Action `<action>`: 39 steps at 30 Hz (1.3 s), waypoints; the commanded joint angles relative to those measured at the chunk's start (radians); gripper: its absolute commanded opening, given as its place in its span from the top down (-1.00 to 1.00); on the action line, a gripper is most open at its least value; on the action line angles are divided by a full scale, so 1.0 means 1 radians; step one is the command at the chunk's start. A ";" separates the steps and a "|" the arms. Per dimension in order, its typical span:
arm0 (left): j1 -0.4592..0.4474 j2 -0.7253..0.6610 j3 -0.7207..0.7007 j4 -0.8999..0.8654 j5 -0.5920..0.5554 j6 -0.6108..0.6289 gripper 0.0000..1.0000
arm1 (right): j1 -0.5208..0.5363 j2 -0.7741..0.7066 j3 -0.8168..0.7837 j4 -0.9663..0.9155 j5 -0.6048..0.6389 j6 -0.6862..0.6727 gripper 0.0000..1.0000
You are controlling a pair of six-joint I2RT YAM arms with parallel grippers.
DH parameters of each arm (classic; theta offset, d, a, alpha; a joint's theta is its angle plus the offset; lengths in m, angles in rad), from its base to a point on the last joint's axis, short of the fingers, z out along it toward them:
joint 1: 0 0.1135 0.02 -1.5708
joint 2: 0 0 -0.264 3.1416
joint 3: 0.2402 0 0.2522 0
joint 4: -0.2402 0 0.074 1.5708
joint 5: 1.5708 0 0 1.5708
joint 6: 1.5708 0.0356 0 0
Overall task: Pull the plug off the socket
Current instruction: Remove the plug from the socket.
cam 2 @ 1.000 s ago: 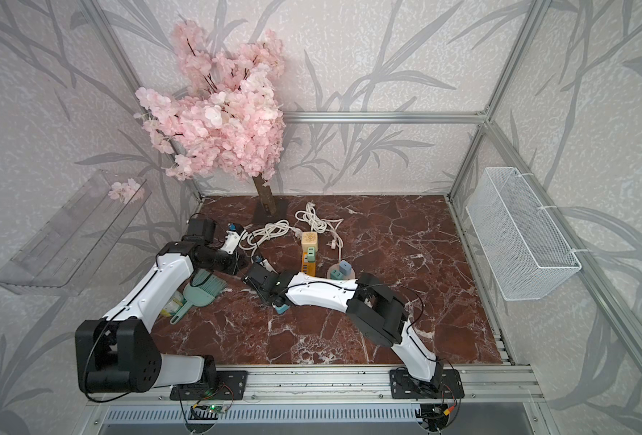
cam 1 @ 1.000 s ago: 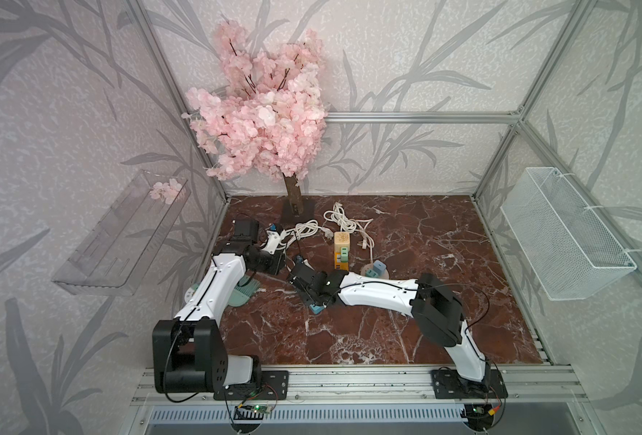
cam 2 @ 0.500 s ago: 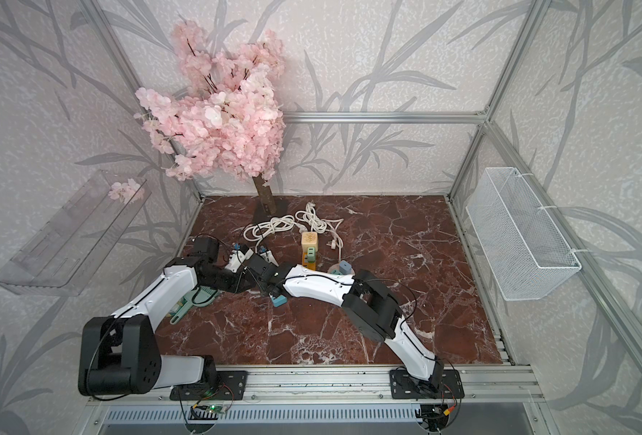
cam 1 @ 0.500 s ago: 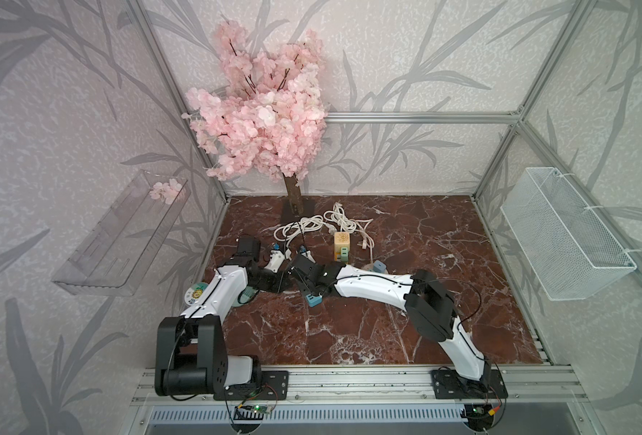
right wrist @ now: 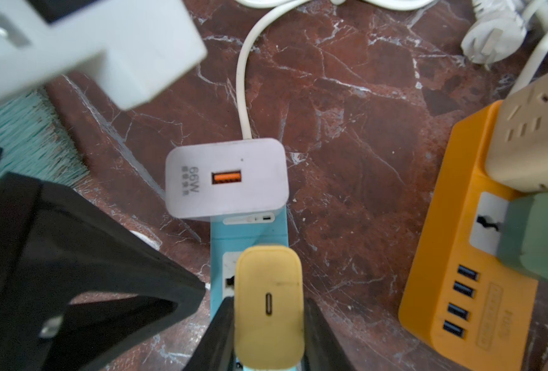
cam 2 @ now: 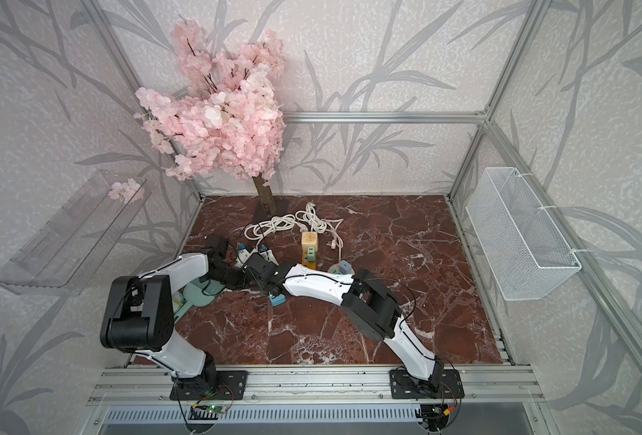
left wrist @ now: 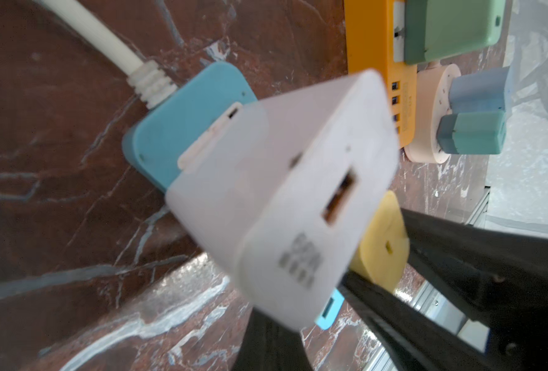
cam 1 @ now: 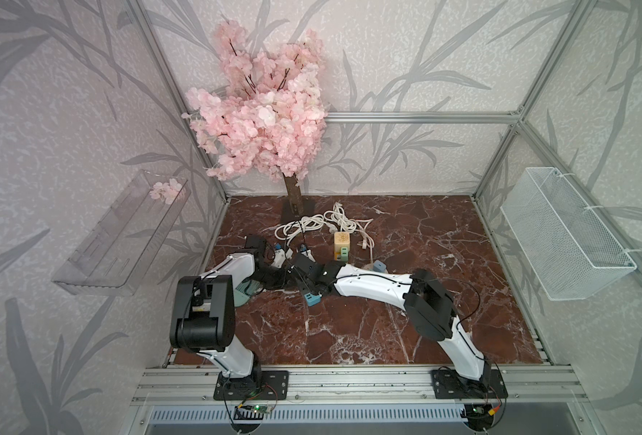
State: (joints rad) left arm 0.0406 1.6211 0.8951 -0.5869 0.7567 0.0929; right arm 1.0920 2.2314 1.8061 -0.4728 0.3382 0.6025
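The socket is a blue power strip (right wrist: 250,231) (left wrist: 182,128) lying on the marble floor; in both top views only its end (cam 1: 312,299) (cam 2: 277,300) shows below the arms. A white 66W charger (right wrist: 227,180) (left wrist: 282,199) and a yellow plug (right wrist: 268,289) (left wrist: 382,250) stand on it. My right gripper (right wrist: 268,300) is shut on the yellow plug, one finger on each side. My left gripper (right wrist: 198,287) is shut, with its tip against the strip's side beside the yellow plug. In the left wrist view the white charger hides its tips.
An orange power strip (right wrist: 459,273) carrying a green adapter and a beige cube socket (right wrist: 529,135) lies close by. A round socket with a blue and a green plug, white cords (cam 1: 312,226), a teal brush (cam 2: 199,293), the blossom tree (cam 1: 259,132) and a wire basket (cam 1: 564,241) also stand around.
My left arm has swung in from the back left, and its gripper now meets the right one at the blue strip. The right gripper has shifted slightly over the strip.
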 commanded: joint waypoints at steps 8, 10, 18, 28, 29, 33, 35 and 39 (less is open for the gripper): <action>0.004 0.024 -0.021 0.127 -0.042 -0.117 1.00 | -0.008 0.027 0.024 0.055 -0.016 0.029 1.00; 0.005 0.049 -0.006 0.111 -0.064 -0.120 1.00 | -0.009 0.025 0.022 0.058 -0.015 0.029 1.00; 0.005 0.096 0.030 0.073 -0.146 -0.131 1.00 | 0.000 0.026 0.028 0.047 0.008 0.005 1.00; 0.004 0.102 0.038 0.056 -0.166 -0.124 1.00 | -0.026 -0.001 -0.017 0.086 -0.077 0.054 1.00; 0.004 0.097 0.036 0.056 -0.161 -0.121 1.00 | -0.024 0.003 -0.010 0.076 -0.075 0.043 1.00; 0.004 0.089 0.035 0.056 -0.155 -0.117 1.00 | -0.004 0.025 0.017 0.047 -0.037 -0.011 1.00; 0.004 0.090 0.035 0.055 -0.156 -0.117 1.00 | 0.010 0.037 0.034 0.027 -0.007 -0.037 1.00; 0.004 0.097 0.039 0.052 -0.158 -0.117 1.00 | 0.050 0.069 0.089 -0.031 0.105 -0.105 1.00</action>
State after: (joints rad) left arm 0.0406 1.6913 0.9436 -0.5011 0.7036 -0.0372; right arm 1.1107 2.2631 1.8454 -0.4610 0.3576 0.5606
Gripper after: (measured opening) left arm 0.046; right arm 0.317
